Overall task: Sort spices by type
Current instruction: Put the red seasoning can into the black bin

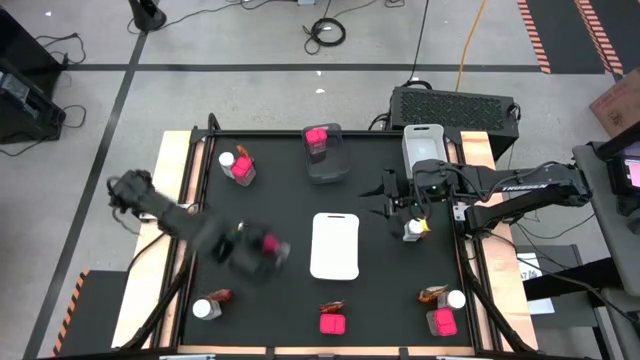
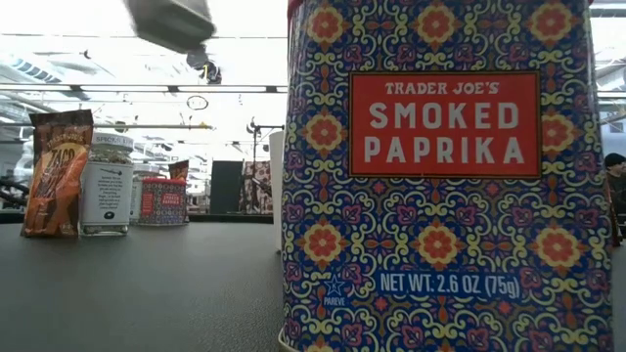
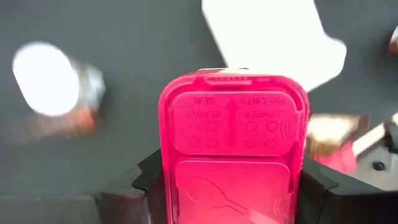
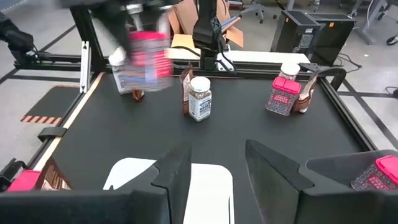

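The left claw [image 3: 231, 186] clasps a pink-lidded paprika tin [image 3: 233, 155], lid embossed "SEAL". Right claw [image 4: 217, 168] hangs spread, holding nothing. Another tin [image 2: 445, 176] reads "TRADER JOE'S SMOKED PAPRIKA".

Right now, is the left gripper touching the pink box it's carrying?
Touching. The left wrist view shows the left gripper with a dark finger pressed against each side of the pink box, no gap showing.

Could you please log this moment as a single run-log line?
left gripper: shut on pink-lidded tin, carried above mat | right gripper: open, empty, near white tray | one pink tin in grey bin
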